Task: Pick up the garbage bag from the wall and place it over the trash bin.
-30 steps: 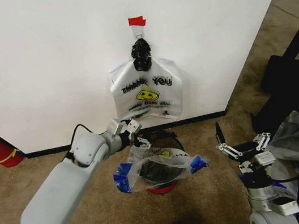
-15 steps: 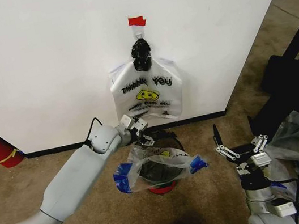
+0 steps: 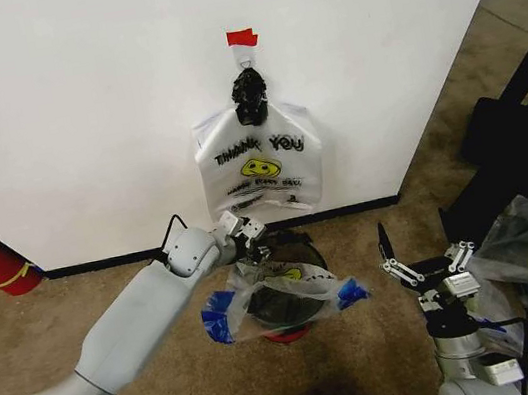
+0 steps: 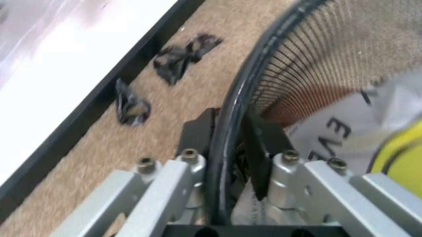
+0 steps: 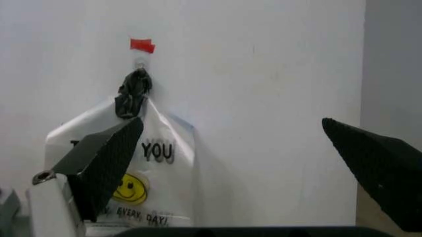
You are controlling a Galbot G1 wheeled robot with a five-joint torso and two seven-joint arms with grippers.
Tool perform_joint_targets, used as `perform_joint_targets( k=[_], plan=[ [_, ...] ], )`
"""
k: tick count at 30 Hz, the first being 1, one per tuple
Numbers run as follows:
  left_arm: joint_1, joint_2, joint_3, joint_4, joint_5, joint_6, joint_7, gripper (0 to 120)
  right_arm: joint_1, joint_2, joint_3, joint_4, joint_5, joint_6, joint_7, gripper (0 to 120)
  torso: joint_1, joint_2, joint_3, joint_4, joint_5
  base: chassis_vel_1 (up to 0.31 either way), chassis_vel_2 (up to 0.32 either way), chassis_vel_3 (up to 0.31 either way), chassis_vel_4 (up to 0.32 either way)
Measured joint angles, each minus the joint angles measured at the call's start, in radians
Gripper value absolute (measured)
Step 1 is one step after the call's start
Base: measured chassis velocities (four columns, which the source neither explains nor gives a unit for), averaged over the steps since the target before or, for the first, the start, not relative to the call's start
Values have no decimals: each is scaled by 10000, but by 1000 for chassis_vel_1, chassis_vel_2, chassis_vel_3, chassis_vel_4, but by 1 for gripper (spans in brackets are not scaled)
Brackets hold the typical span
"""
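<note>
Overhead: garbage bag (image 3: 279, 296) draped over trash bin (image 3: 288, 331), blue patches hanging off both sides of bin. Left gripper (image 3: 255, 248) at bin's wall-side rim. Right gripper (image 3: 425, 265) well apart from bin, fingers spread, holding nothing. L wrist: black fingers (image 4: 197, 136) straddle bin's wire rim (image 4: 228, 123), nearly closed on it; bag plastic (image 4: 343, 128) inside bin

the garbage bag (image 3: 282, 293), thin crinkly translucent white with blue patches at both sides, lies draped over the mouth of the trash bin (image 3: 285, 308). the bin, black wire mesh on a red base, stands upright on the carpet just before the white wall (image 3: 78, 117) and its black baseboard.
</note>
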Motion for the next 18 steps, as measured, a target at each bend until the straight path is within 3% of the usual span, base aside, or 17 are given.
perform_joint_targets(
  k=[3,9,10,13,16,17,18],
  plan=[
    [394,177,-301,-266,-347,0,-590,8,71,-17,-36,-78,-14,6,5,100,1,0,0,-2,-5,0,0,0,0],
    [1926,532,-1522,-1464,-2751,0,-3843,1,385,-75,-129,-427,-45,31,22,100,1,0,1,-1,-6,0,0,0,0],
    [1926,532,-1522,-1464,-2751,0,-3843,1,385,-75,-129,-427,-45,31,22,100,1,0,1,-1,-6,0,0,0,0],
    [2885,580,-2231,-2446,-4981,-3,-6426,0,505,-76,-262,-564,-50,31,22,100,1,-1,1,0,-6,0,0,0,0],
    [3712,400,-2963,-3352,-7964,-60,-9738,0,576,-87,-371,-632,-80,31,18,100,0,0,0,0,2,0,0,0,0],
    [3712,400,-2963,-3352,-7964,-60,-9738,0,576,-87,-371,-632,-80,31,18,100,0,0,0,0,2,0,0,0,0],
    [4017,321,-3127,-3625,-8544,-278,-10598,0,588,-106,-390,-662,-94,31,15,100,0,0,0,1,-3,0,0,0,0]
  ],
)
